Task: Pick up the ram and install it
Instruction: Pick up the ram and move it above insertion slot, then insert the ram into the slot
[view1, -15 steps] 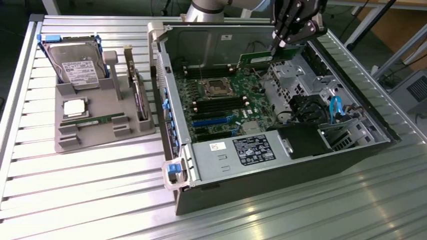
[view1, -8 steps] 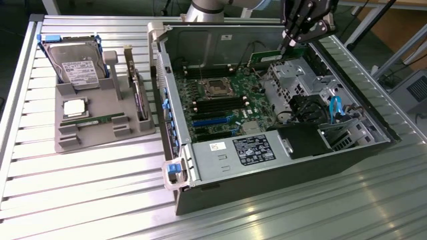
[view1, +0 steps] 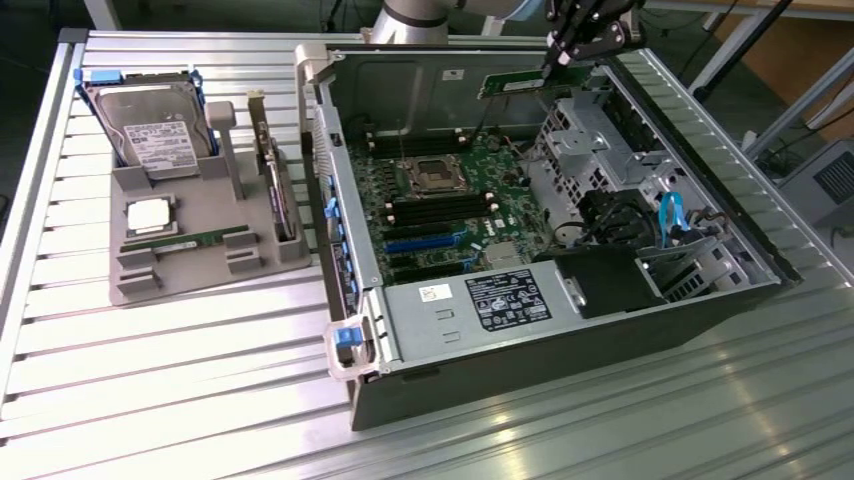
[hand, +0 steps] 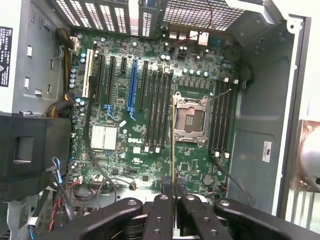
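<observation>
While it hangs above the open computer case (view1: 400, 80), item 1 — the ram (view1: 523, 86) — is pinched by its top edge in the gripper (view1: 549, 68), well clear of the motherboard (hand: 192, 165). It is held edge-down, apparently to line up with the black memory slots (hand: 160, 110).

You are seeing bright, even light: glare is streaking the ribbed table (view1: 574, 440) just outside the computer case (view1: 534, 368), and soft shadows are lying inside the case, deepening around its black shroud (view1: 607, 280).
</observation>
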